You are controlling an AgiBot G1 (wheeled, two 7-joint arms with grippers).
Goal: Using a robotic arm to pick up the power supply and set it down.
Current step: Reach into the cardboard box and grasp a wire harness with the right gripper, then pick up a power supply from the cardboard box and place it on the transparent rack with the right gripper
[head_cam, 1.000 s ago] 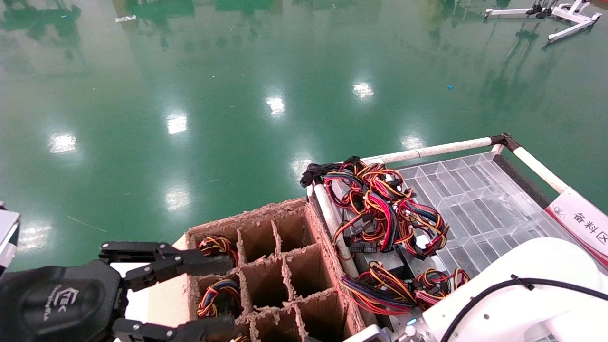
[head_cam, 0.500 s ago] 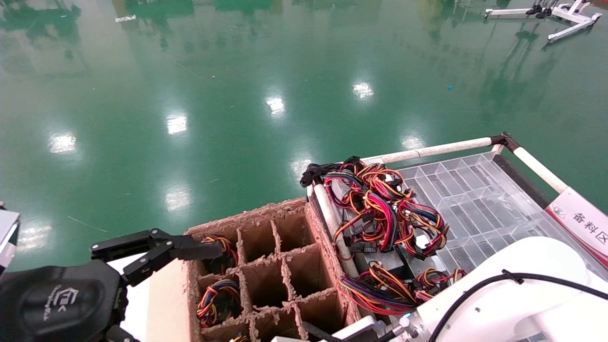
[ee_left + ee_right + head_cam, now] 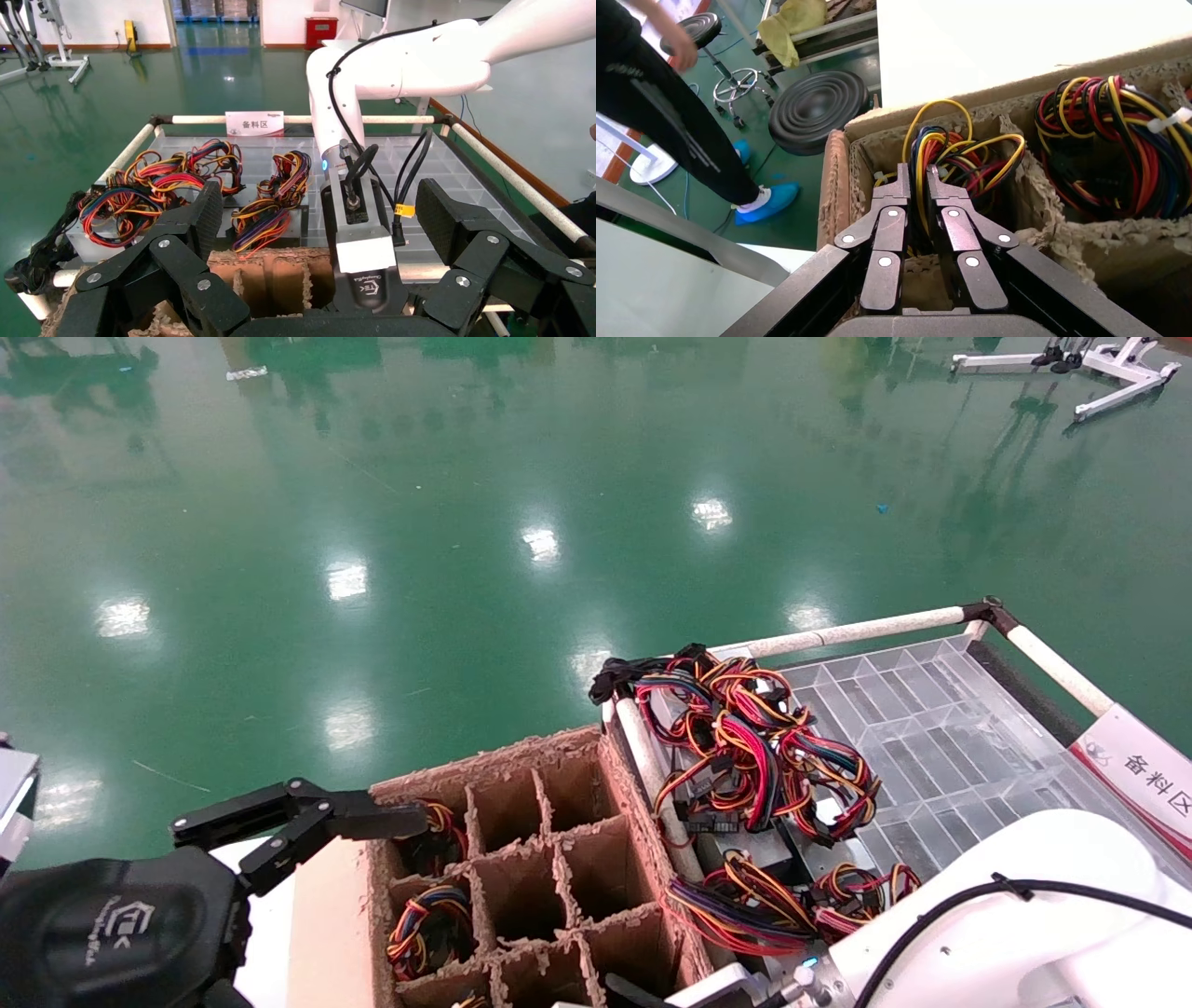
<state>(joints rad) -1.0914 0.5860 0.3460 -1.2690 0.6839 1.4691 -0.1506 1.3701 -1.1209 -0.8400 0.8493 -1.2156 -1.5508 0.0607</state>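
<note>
A clear ribbed tray deck (image 3: 941, 728) framed by white tubular rails (image 3: 857, 631) carries grey power supplies with bundled coloured wires (image 3: 754, 747), piled at the deck's end nearest the divided cardboard box (image 3: 549, 859). A red-and-white sign (image 3: 1141, 775) hangs on the rail at the side of the deck opposite the cardboard box. The cardboard box stands just beside the deck, touching its rail, above a glossy green floor (image 3: 419, 523), with wire bundles showing in several of its cells.
</note>
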